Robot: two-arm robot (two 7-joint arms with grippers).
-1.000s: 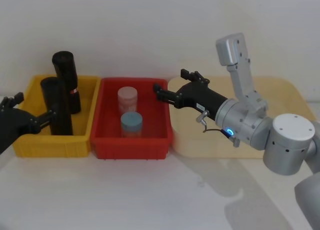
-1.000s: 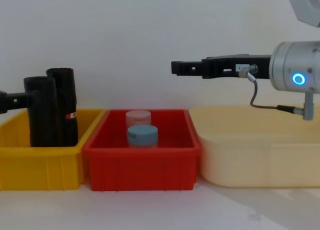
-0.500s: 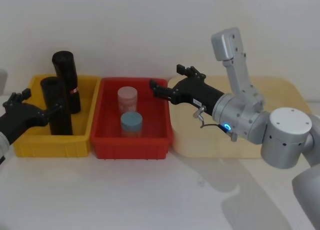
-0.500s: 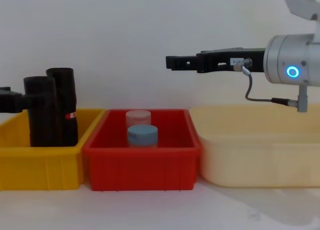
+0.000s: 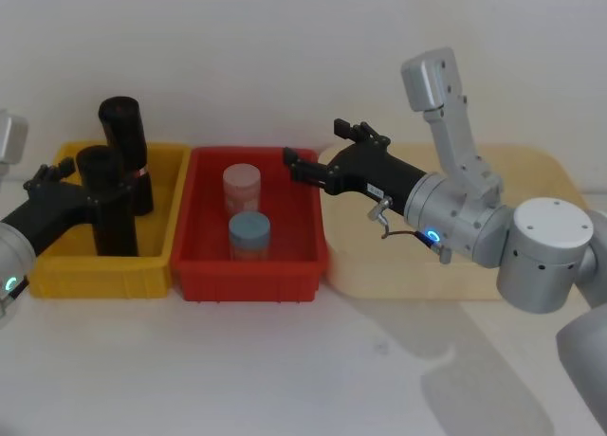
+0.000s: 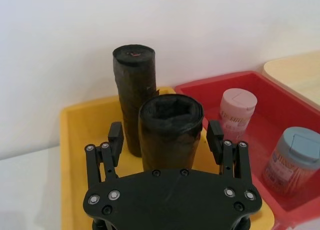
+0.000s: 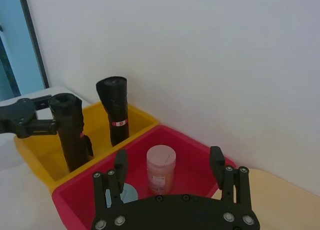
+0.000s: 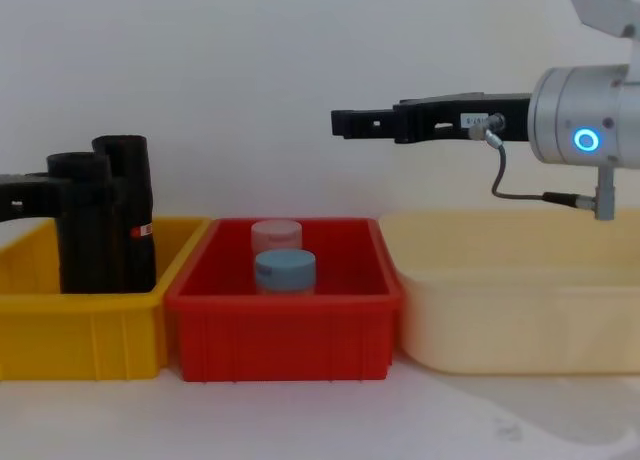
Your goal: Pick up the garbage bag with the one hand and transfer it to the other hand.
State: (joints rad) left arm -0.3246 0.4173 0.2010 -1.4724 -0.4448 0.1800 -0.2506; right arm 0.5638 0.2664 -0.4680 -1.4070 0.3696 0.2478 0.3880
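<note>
Left claw (image 6: 165, 135) open round garbage bag (image 5: 109, 204), no grip yet; you've still got lift & handoff to open right claw (image 8: 350, 123).

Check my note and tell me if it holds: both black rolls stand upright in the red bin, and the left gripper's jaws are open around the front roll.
Wrong bin. The front roll and the stickered roll behind it stand upright in the yellow bin, not the red bin, as the head view shows. The left gripper does have its jaws open around the front roll.
</note>
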